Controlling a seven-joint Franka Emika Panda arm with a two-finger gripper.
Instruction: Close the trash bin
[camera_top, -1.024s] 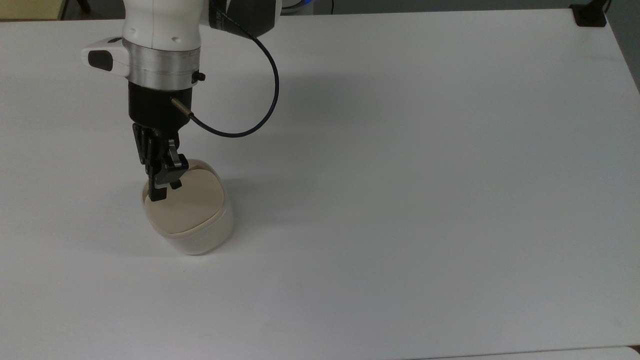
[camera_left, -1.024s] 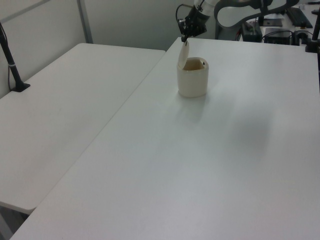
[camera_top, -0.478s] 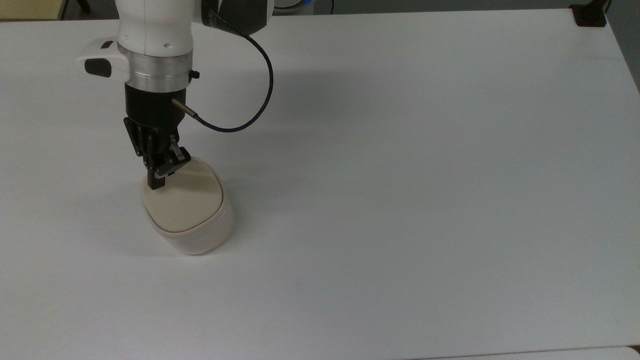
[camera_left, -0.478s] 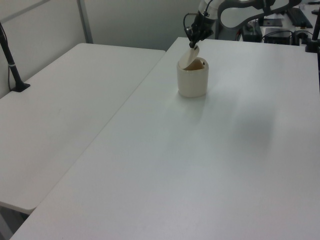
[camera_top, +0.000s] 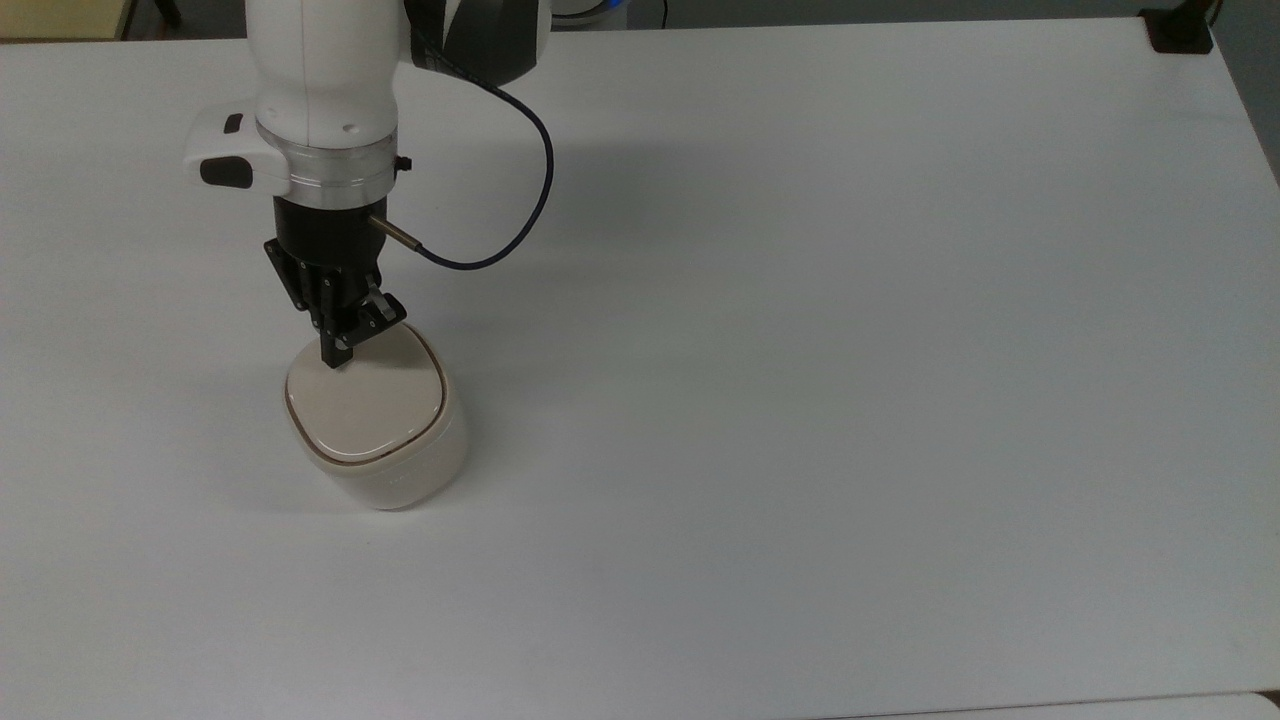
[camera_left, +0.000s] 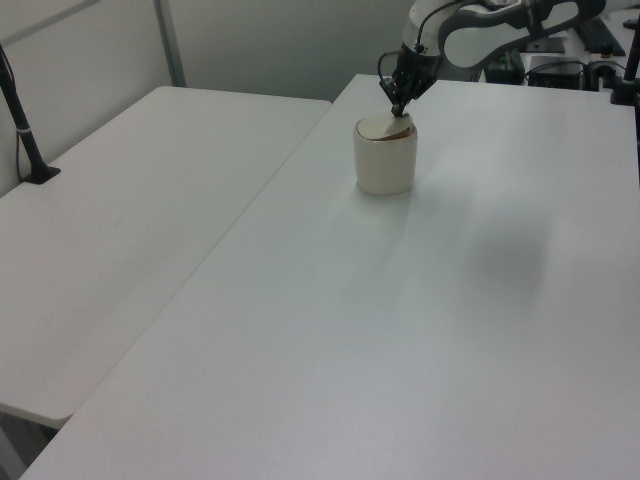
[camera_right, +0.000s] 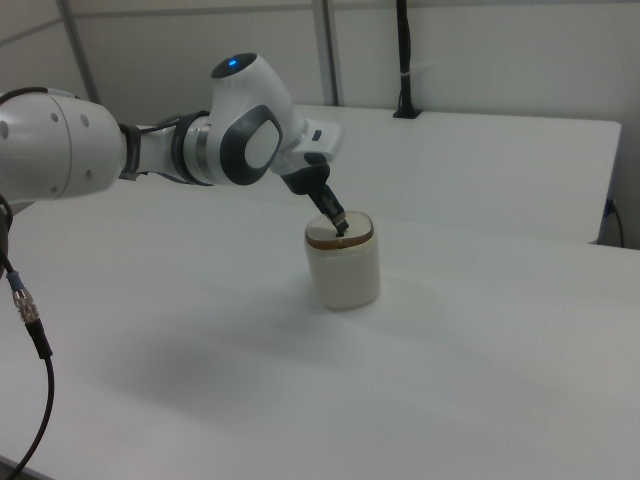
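A white table (camera_top: 800, 400) (plain) adjoins a second table (camera_left: 130, 220), bearing a black post (camera_left: 20, 115).

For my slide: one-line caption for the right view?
Robot claw pressing the beige lid down on the trash bin.

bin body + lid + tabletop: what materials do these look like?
Trash bin body: likely moulded plastic, cream-white, matte; rounded corners, no seams.
Lid: probably plastic too, beige, slightly glossy; it carries a soft highlight and a thin dark line around its rim.
Table: looks like white laminate or coated board, smooth with a low sheen; the core can't be told.
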